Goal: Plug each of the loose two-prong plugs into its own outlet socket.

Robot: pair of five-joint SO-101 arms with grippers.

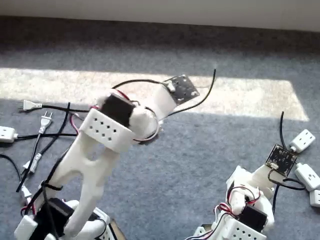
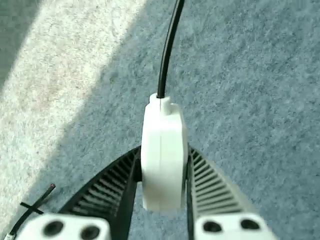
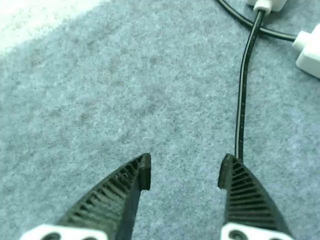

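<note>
Grey carpet (image 1: 200, 165) is covering the worktop. My left gripper (image 2: 164, 152) is clamping its jaws on a white outlet socket over the middle. My right gripper (image 3: 185, 162) is hanging, jaws apart, near the outlet sockets (image 1: 302, 140) at the right edge.

Grey carpet (image 1: 200, 150) all the way across, with a pale sunlit band (image 1: 75, 82) along the far part. Over on the left, a plug (image 1: 30, 105) lying flat, prongs out. Second plug (image 1: 46, 120) just beside it, black cords (image 1: 50, 135) tangled around both and trailing nearer. White socket (image 1: 6, 133) right at the left edge. Off at the right, three sockets (image 1: 302, 140) bunched close together, and a black cable (image 3: 242, 95) running over the carpet up to them.
</note>
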